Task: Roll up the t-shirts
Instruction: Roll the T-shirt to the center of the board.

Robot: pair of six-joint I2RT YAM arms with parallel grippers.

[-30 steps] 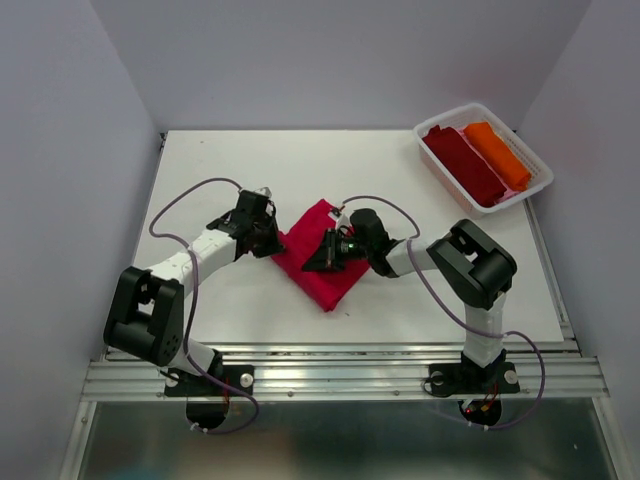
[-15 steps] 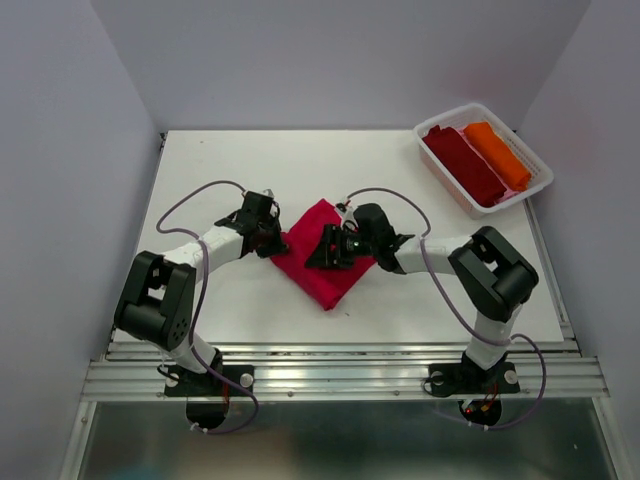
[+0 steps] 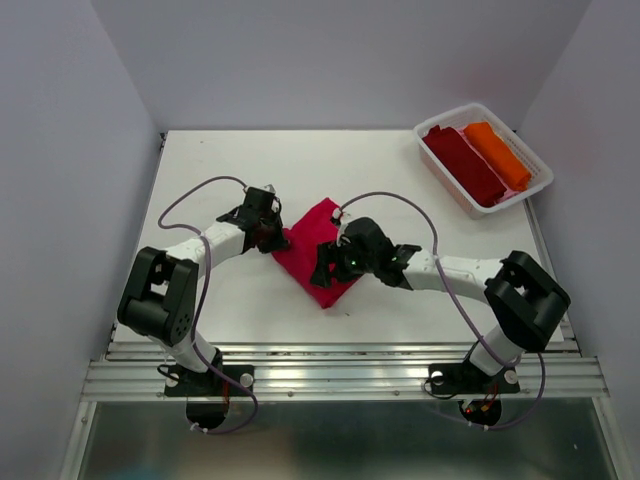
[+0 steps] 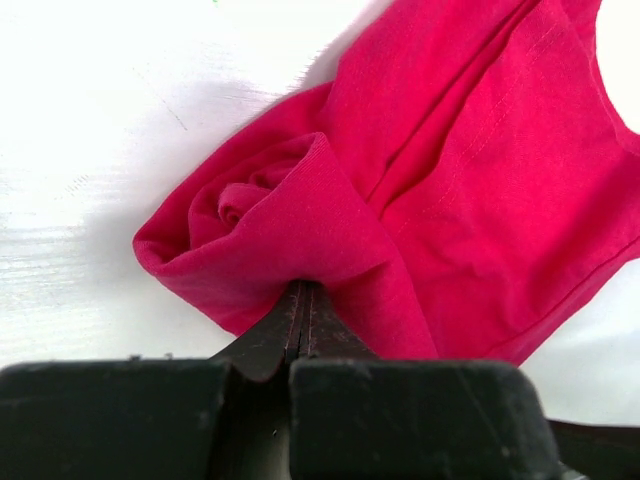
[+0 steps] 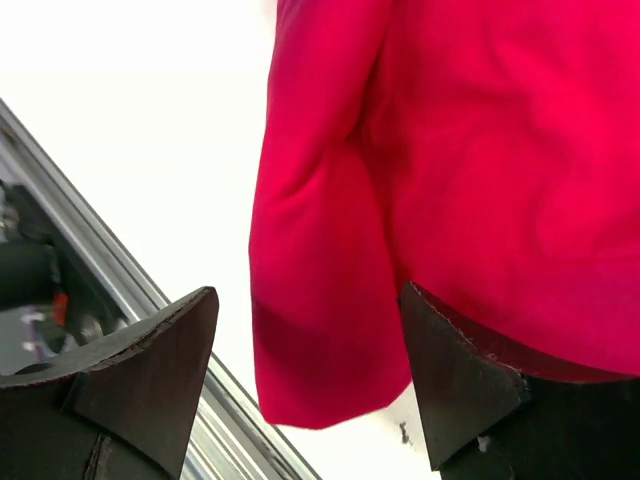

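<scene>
The right arm had stretched out lower than a second before, and its pincer point(image 3: 324, 266), jaws apart, had slid toward the near tip of the crimson t-shirt point(image 3: 300, 262). The left pincer point(image 4: 303, 300) was clamped on the shirt's rolled left edge. The shirt lay mid-worktop point(image 3: 230, 170), its long axis running far to near, with the tip toward the arm bases.

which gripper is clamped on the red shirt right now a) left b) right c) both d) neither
a: the left gripper is shut on a rolled fold of the red t-shirt, while the right gripper stands open over the cloth.
</scene>
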